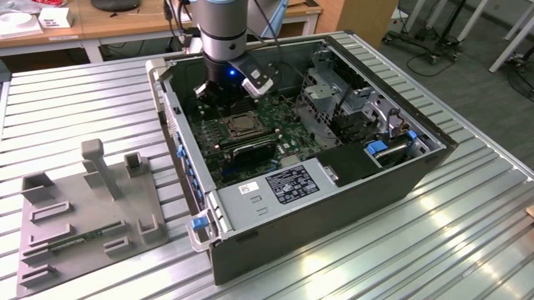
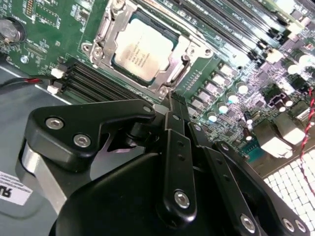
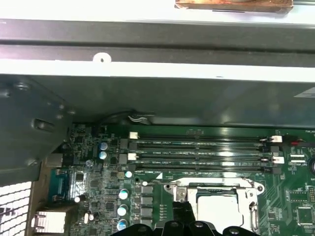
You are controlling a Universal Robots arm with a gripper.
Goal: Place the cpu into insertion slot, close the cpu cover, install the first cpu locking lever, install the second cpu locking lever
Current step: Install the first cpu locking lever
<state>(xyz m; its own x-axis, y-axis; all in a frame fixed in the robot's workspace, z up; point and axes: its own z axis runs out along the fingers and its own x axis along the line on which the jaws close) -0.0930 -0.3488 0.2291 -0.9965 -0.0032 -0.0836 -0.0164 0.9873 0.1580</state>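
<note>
Ribbed bare-metal table (image 1: 467,237), with an open dark computer case (image 1: 334,212) lying on its side. The grey robot arm (image 1: 224,31) reaches down into the case.

Green circuit board (image 2: 49,34) lines the case floor. Long black memory slots (image 3: 202,152) run just beside the socket.

Black linkage gripper (image 2: 171,97): fingers drawn together, nothing between them. The tip is at the socket's edge, touching or nearly so; I cannot tell which.

Square dark insertion slot (image 1: 237,124) with a metal rim, directly under the gripper.

Thin silver-grey cpu cover (image 2: 105,37) lies flat over the slot, its window framing the chip. I cannot make out whether the levers are latched.

Small flat silvery-tan cpu (image 2: 143,46) is seated in the slot, level, face up.

Handling, as I judge it:
- The chip is light and rigid, with a slick metal face and a fragile underside, so hold it by its edges only.
- The cover is stiff thin sheet metal, so press on the frame, not through the window.
</note>
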